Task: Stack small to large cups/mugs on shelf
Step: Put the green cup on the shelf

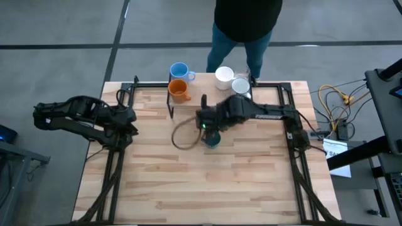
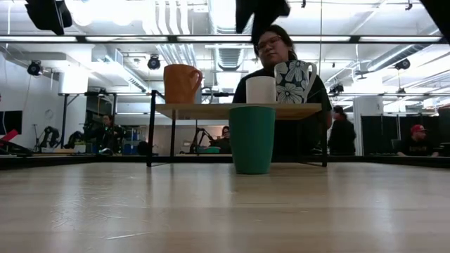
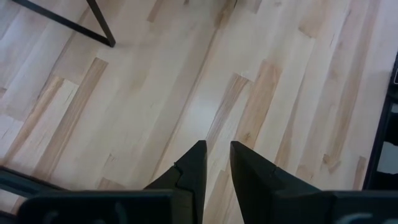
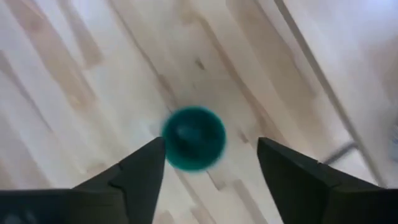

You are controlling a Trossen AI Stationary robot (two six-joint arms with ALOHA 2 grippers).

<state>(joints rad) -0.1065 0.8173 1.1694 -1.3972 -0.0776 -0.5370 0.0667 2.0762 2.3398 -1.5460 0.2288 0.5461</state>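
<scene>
The dark green cup (image 2: 252,139) stands upright on its base on the tabletop, in front of the shelf (image 2: 239,111). My right gripper (image 4: 211,155) hangs open straight above the green cup (image 4: 193,138), clear of it. On the shelf stand an orange mug (image 1: 179,91), a light blue mug (image 1: 179,71) behind it, a white mug (image 2: 261,90) and a flower-patterned mug (image 2: 295,81). My left gripper (image 3: 217,155) waits over the table's left side, a narrow gap between its fingers with nothing in it.
A person (image 1: 245,25) stands just beyond the table's far edge, behind the shelf. A brownish loop (image 1: 182,135) of cable hangs from my right arm, left of the green cup. The near half of the tabletop (image 1: 207,188) is bare wood. Cables and equipment (image 1: 339,107) lie off the right edge.
</scene>
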